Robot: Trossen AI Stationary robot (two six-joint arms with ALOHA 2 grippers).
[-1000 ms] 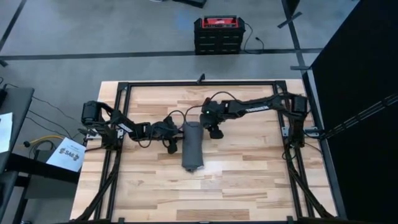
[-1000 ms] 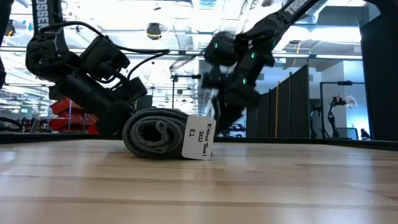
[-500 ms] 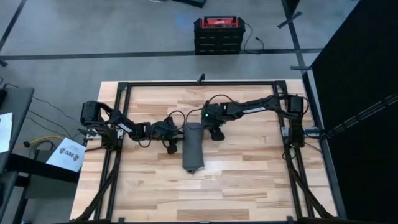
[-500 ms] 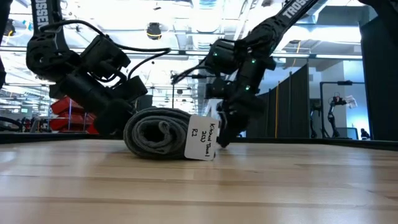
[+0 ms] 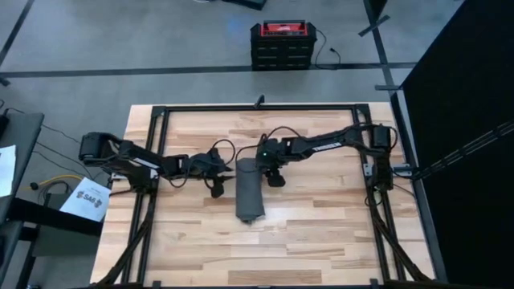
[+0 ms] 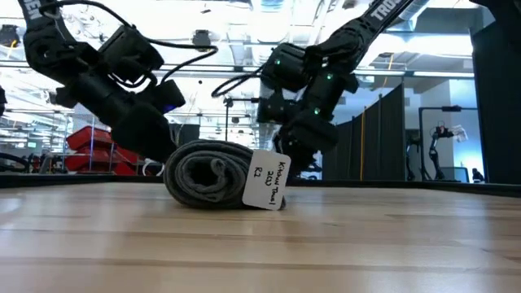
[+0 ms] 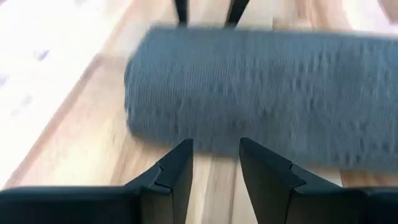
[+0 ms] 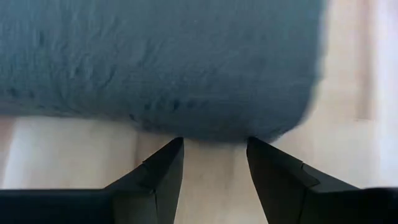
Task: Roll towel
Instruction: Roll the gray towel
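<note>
Already wound into a tight roll at the table's middle, the towel lies flanked by the left gripper and right gripper, both empty with fingers apart, the left one drawing back from it.

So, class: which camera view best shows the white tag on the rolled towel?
The low view: the white tag hangs at the near end of the towel, its face with handwriting towards the camera. The high view shows only the roll's top; neither wrist view shows the tag, just grey cloth.
</note>
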